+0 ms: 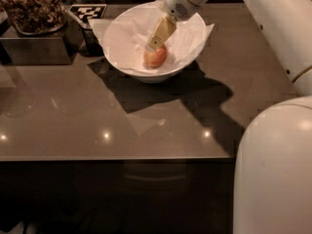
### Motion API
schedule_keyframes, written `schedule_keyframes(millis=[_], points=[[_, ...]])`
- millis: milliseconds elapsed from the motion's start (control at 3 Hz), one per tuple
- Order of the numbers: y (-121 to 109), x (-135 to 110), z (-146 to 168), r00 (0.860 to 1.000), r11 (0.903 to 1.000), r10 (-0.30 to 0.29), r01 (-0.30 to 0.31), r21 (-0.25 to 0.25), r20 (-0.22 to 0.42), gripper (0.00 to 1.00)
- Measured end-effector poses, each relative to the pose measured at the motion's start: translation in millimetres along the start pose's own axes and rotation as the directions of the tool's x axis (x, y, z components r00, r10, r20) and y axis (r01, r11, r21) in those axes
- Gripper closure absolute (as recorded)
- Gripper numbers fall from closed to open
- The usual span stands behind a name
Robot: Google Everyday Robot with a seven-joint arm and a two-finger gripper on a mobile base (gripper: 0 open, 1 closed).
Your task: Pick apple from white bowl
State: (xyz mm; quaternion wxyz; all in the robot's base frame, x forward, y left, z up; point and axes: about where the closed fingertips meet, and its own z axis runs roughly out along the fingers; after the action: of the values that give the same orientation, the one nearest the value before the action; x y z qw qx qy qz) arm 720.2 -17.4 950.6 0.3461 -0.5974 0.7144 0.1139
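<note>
Your brown table (97, 111) carries everything. The white arm (273, 28) reaches in from the right and over the far edge so it comes down into the white bowl (161, 76) from above, clear of the dark snack tray (34, 50) to the left. The gripper (155, 44) hangs inside the bowl, its tip right at the top of the apple (156, 57). You cannot tell how its jaws stand. The apple rests low on the paper lining, where the sloping sides keep it centred.

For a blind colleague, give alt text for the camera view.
The robot's gripper reaches down into a paper-lined white bowl, directly over a red-orange apple lying inside. The bowl sits on a brown table, a tray of snacks nearby.
</note>
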Motion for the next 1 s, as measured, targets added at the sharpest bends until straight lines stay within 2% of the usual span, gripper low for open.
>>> schedule_keyframes(millis=[1000], points=[[-1.5, 25.1, 40.9, 0.998, 0.9982, 0.038, -0.04, -0.045, -0.043, 0.11]])
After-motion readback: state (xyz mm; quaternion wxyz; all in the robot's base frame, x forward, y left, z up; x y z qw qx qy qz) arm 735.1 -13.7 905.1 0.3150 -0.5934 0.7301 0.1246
